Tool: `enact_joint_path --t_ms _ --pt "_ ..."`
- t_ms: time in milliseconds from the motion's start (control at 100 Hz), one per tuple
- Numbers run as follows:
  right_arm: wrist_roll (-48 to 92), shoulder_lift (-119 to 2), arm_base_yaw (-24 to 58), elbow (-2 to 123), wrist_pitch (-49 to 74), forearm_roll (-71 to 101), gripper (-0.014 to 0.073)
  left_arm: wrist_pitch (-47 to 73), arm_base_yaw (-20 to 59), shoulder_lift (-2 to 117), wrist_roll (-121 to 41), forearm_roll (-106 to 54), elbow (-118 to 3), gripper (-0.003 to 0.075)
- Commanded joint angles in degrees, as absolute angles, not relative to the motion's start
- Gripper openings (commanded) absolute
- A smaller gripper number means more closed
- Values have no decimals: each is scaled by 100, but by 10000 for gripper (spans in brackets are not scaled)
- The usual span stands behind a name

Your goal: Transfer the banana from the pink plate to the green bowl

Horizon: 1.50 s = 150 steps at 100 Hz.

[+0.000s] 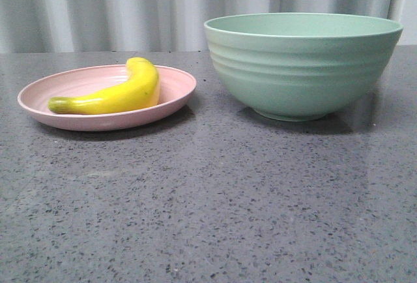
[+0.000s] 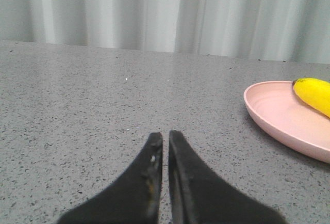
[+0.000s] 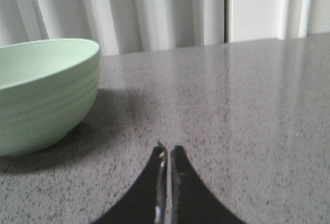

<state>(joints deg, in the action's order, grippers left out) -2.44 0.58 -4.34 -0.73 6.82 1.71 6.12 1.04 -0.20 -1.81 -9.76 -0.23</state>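
The yellow banana point(image 1: 117, 92) lies on the pink plate point(image 1: 174, 94) at the left of the table, its greenish tip toward the left. The green bowl point(image 1: 301, 64) stands upright to the right of the plate. No gripper shows in the front view. In the left wrist view my left gripper point(image 2: 165, 136) is shut and empty over bare table, apart from the plate point(image 2: 278, 115) and the banana's end point(image 2: 313, 94). In the right wrist view my right gripper point(image 3: 168, 149) is shut and empty, low over the table, apart from the bowl point(image 3: 44, 92).
The table is a grey speckled stone top point(image 1: 215, 198). A pale pleated curtain point(image 1: 130, 6) hangs behind its far edge.
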Motion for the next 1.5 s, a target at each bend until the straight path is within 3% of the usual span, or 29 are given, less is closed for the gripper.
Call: enact_joint_path --t_ms 0,500,640,710,840,880,1240,1490 --pt "-231 44 -478 241 619 226 -79 292 108 -198 -129 -1034 -304 -19" --pt "-231 -2104 -478 2575 2227 226 -79 787 108 1338 -129 -1021 -1981 -19" --pt "-231 -2578 -478 2965 2170 238 -79 736 108 1690 -129 -1021 -2177 -11" --pt "-231 -2679 -478 2978 2118 238 -79 667 108 1804 -129 -1021 -2203 60" --pt "-231 -2722 -478 2978 2169 238 -79 340 108 1925 -127 -1081 -2191 331" --pt "-231 -2733 -478 2978 2169 238 -79 241 108 1936 -127 -1143 -2191 368" --pt "-231 -2733 -478 2978 2169 238 -79 570 163 2521 -187 -1202 -2566 372" --pt "-231 -2733 -478 2978 2133 238 -79 721 1074 3642 -342 -1202 -3343 372"
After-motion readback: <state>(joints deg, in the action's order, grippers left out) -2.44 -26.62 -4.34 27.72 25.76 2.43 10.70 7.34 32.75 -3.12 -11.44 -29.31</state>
